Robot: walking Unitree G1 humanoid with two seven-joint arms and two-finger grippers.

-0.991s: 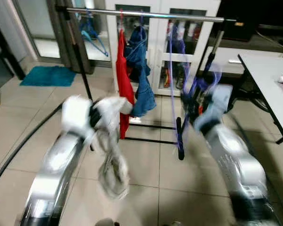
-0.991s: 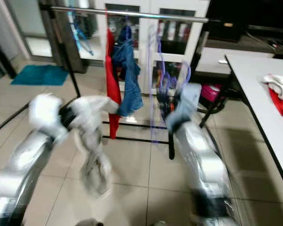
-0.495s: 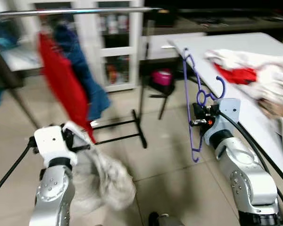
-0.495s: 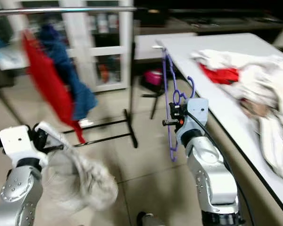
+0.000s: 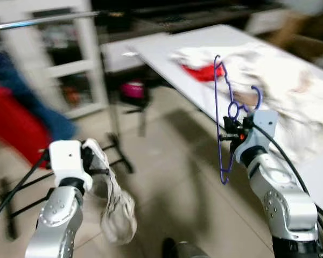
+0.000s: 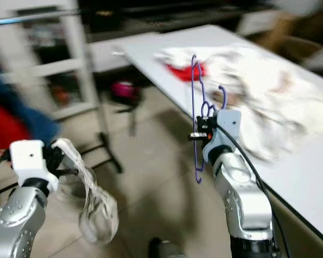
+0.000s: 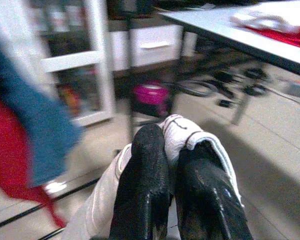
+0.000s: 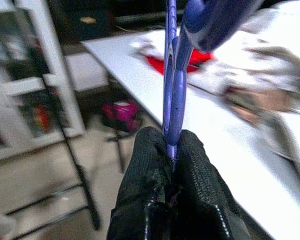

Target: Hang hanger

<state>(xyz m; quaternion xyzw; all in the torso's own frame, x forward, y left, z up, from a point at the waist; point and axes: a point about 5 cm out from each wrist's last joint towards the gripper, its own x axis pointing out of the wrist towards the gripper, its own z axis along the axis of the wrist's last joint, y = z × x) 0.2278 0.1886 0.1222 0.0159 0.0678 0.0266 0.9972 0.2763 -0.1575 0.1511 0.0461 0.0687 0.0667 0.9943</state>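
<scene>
While raised, right gripper (image 5: 230, 130) pinching hanger (image 5: 222, 115), upright.

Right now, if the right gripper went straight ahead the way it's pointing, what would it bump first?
Probably the white table. The right gripper, shut on the purple hanger, points toward the table's near edge, where a pile of clothes lies. Depth is unclear and the picture is blurred, so it might pass just beside the edge.

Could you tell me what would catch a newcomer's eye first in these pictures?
Likely the purple hanger, held upright, pinched in the right gripper beside the white table piled with white and red laundry. Next, the white garment dangling from the left gripper above the tiled floor.
</scene>
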